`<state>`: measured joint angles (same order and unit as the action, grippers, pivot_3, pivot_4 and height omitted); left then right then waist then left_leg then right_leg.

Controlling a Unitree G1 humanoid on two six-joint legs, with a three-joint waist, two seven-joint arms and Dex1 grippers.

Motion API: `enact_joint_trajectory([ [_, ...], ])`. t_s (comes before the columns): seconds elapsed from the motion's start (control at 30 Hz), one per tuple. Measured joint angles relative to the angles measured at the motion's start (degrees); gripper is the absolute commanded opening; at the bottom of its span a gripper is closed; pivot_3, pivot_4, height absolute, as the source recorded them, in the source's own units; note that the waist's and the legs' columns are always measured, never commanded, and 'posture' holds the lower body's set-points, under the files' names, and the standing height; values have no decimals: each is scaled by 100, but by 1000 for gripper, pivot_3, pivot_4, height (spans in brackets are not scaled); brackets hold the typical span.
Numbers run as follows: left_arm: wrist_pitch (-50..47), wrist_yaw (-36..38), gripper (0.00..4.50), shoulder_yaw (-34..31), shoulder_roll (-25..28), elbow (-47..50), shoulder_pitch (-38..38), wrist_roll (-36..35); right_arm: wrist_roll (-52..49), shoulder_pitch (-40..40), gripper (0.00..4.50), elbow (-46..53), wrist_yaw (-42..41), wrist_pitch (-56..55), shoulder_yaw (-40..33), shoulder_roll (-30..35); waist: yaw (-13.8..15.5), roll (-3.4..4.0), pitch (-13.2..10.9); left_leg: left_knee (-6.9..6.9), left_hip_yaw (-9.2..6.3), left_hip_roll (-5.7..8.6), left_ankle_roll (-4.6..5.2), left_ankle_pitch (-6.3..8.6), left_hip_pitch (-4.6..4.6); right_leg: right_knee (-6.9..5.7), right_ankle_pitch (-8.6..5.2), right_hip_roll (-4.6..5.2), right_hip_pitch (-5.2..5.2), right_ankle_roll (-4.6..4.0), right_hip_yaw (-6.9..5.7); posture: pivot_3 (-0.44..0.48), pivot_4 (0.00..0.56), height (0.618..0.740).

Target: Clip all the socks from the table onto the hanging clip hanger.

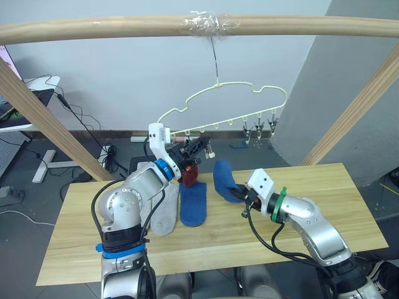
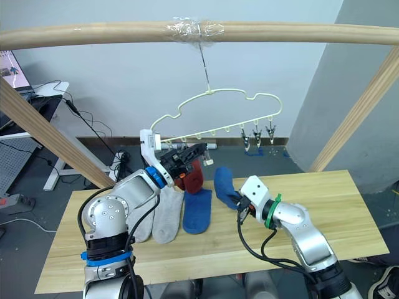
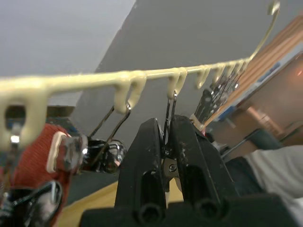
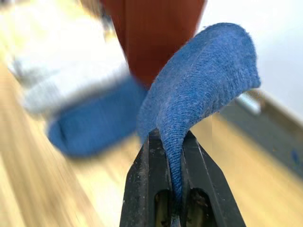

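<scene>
Two wooden poles slant up on either side of the table (image 1: 349, 205), and a round crossbar (image 1: 93, 28) runs across the top between them. From a wad of clear tape at the bar's middle the pale yellow clip hanger (image 1: 262, 88) hangs by its thin hook, well above the tabletop, its row of small loops along the lower wire. Three metal clips (image 1: 259, 132) dangle bunched near its right end.

On the table lie two light grey socks (image 1: 163, 208) side by side, partly behind the left arm, and just right of them a blue sock (image 1: 193, 205) lies flat, toe toward the robot. A rust red sock (image 2: 193, 177) hangs just above these, clipped near the hanger's left end, close beside the left gripper.

The left gripper (image 1: 198, 147) is raised to the hanger's lower wire; in the wrist view its fingers are pressed together on the handles of a metal clip (image 3: 168, 116) hanging from one of the loops, another clip just beside it.

The right gripper (image 4: 171, 142) sits low over the table's middle, fingers clamped tight on a second blue sock (image 1: 223, 177), which stands up from the pinch and curls over at the top, lifted off the wood.
</scene>
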<state>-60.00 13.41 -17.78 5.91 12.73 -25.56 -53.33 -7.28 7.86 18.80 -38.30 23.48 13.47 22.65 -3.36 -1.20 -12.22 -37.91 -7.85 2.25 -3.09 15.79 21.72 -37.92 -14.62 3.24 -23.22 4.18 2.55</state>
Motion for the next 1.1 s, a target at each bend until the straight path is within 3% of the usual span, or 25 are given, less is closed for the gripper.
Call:
enact_joint_trajectory([
  [0.23, -281, -424, 25, -267, 11, -169, -123, -722, -355, -114, 6, 579, 116, 291, -101, -143, 5, 0, 0, 2, 1, 0, -5, -3, 0, 2, 3, 0, -1, -6, 1, -86, 175, 740],
  [0.8, -303, -862, 25, -272, 71, -347, -117, -1591, -1652, -192, 6, 881, 330, 1005, -351, -618, 6, 0, 0, 4, 1, 0, -5, -3, 3, 3, 3, 0, -4, -6, 1, -88, 190, 740],
  [1.1, -203, -1039, 25, -230, 130, -347, -52, -1878, -1867, -30, 6, 895, 501, 1077, -327, -768, 5, 0, -1, 5, 2, 0, -5, -3, 4, 5, 4, 0, -6, -6, 2, -82, 197, 740],
])
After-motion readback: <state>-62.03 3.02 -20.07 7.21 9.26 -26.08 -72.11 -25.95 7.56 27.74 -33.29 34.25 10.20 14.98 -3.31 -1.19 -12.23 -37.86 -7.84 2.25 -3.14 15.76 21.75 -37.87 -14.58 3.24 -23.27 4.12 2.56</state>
